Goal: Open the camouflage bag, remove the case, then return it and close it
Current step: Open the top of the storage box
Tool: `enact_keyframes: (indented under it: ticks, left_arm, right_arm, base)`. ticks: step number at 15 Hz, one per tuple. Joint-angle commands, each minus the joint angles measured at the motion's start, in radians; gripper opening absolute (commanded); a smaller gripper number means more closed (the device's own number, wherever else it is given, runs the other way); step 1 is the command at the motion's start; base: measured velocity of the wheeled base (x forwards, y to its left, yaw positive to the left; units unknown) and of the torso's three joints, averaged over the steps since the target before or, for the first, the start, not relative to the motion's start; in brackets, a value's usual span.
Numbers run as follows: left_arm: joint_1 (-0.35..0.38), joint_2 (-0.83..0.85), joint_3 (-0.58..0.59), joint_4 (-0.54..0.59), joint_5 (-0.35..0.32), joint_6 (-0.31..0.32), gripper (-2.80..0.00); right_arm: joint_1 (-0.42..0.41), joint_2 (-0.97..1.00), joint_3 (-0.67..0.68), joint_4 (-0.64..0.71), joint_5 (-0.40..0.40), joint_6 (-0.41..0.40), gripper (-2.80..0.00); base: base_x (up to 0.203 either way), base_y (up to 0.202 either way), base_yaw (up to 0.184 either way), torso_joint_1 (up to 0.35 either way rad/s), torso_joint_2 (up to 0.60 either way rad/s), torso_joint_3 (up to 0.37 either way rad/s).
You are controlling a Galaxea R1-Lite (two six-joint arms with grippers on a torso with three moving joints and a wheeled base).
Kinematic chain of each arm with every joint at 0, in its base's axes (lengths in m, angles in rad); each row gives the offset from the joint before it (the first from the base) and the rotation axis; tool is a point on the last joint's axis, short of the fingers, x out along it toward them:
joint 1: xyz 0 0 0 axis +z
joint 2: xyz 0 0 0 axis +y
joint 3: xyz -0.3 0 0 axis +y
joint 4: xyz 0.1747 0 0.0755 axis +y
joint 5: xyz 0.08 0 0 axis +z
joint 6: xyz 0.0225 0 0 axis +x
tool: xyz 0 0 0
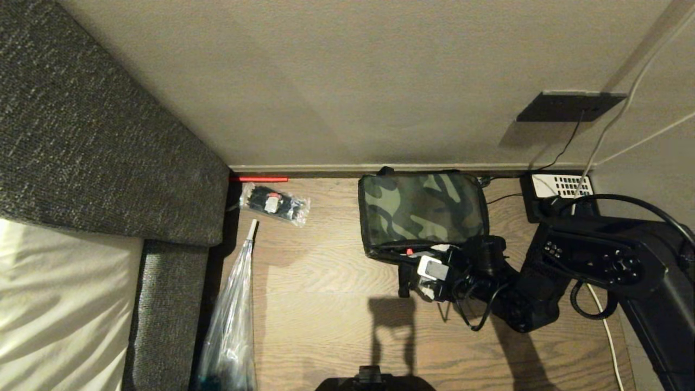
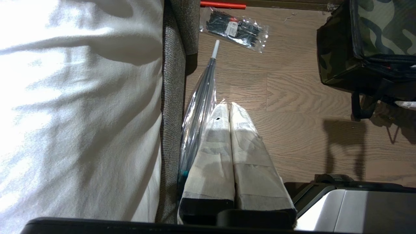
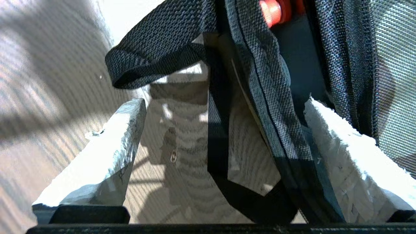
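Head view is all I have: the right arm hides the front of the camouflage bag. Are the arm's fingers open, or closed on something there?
Observer: Open. In the right wrist view the right gripper has its fingers wide apart. A black strap and the black trim of the camouflage bag hang between them, nothing clamped.
Operator: And the left gripper? It's outside my view.
Observer: The left wrist view shows the left gripper with its fingers shut together, over the floor beside a sleeved umbrella.

clear packet (image 1: pixel 275 204), bagged umbrella perhaps (image 1: pixel 231 320), telephone (image 1: pixel 559 195)
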Motion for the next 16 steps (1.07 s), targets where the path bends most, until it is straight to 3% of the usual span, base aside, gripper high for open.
enact_keyframes:
  ticks: [1,2,3,12,16]
  left_arm:
    - [0.0,0.0,0.0,0.0,0.0,0.0,-2.8]
    - [0.0,0.0,0.0,0.0,0.0,0.0,-2.8]
    - [0.0,0.0,0.0,0.0,0.0,0.0,-2.8]
    - [0.0,0.0,0.0,0.0,0.0,0.0,-2.8]
    - [0.0,0.0,0.0,0.0,0.0,0.0,-2.8]
  right_arm:
    - [0.001,0.016,-0.013,-0.011,0.001,0.004,0.0]
    - [0.001,0.016,-0.016,-0.011,0.001,0.009,0.0]
    - [0.001,0.018,-0.027,-0.008,0.0,0.009,-2.8]
    - [0.017,0.01,0.002,-0.026,-0.001,0.006,-2.8]
    - [0.031,0.001,0.045,-0.019,-0.047,0.009,-2.8]
  base:
    - [0.0,0.0,0.0,0.0,0.0,0.0]
    - [0.0,0.0,0.0,0.0,0.0,0.0]
    - [0.0,0.0,0.0,0.0,0.0,0.0]
    - [0.0,0.0,0.0,0.0,0.0,0.0]
    - [0.0,0.0,0.0,0.0,0.0,0.0]
